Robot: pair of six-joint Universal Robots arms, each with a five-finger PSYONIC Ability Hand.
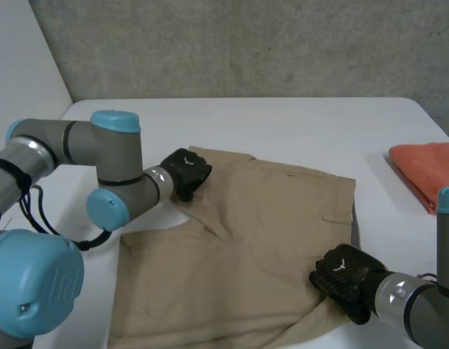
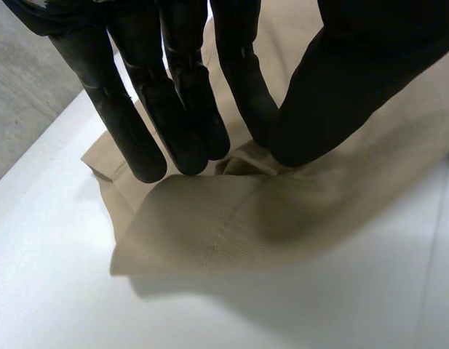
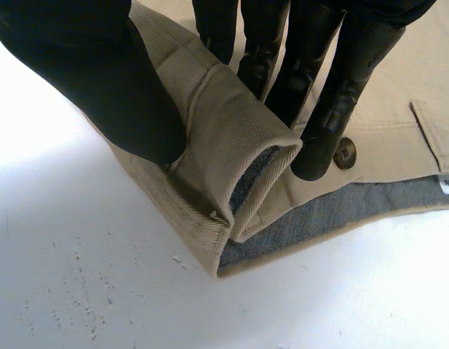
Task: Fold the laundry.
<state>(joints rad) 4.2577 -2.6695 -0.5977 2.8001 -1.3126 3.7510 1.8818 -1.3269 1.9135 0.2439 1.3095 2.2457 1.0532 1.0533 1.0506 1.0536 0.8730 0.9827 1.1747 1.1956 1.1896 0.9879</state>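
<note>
Evidently mid-fold: khaki trousers lie on the tabletop, left robot hand pinching their far edge, right robot hand clamped on the waistband corner. Next, both should probably lift together and carry the cloth across.

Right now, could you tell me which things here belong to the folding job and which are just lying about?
In the job: tan garment; left robot hand, pinching its edge; right robot hand, gripping its waistband.
Lying about: orange cloth, at the edge of the table.
</note>
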